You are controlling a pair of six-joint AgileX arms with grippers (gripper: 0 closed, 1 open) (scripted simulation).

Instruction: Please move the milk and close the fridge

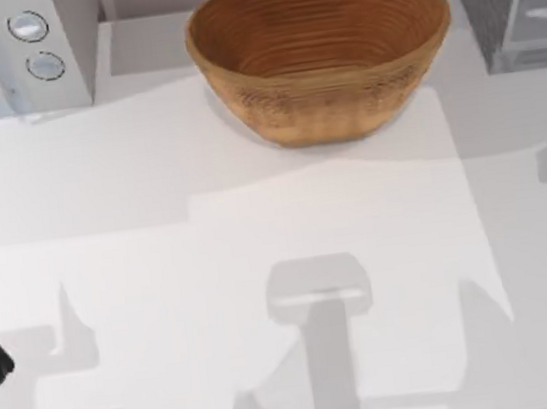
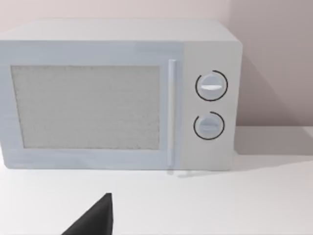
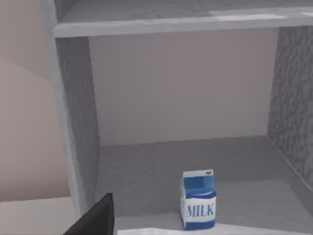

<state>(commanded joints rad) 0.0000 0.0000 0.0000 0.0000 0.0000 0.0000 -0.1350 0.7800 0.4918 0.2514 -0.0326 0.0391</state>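
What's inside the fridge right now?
In the right wrist view, the fridge stands open with the milk upright on its floor near the front edge. Nothing else sits on that floor. Above the shelf, the space is out of sight.

Bright, even light is washing the white table (image 1: 148, 171), and soft grey shadows of the arms are falling across its near half in the top view. The woven bowl (image 1: 321, 47) is casting a faint shadow at its base. The fridge (image 3: 73, 122) interior is sitting dimmer, with the milk carton (image 3: 198, 199) crisp on its shaded floor. No glare is appearing on the microwave (image 2: 117, 95).
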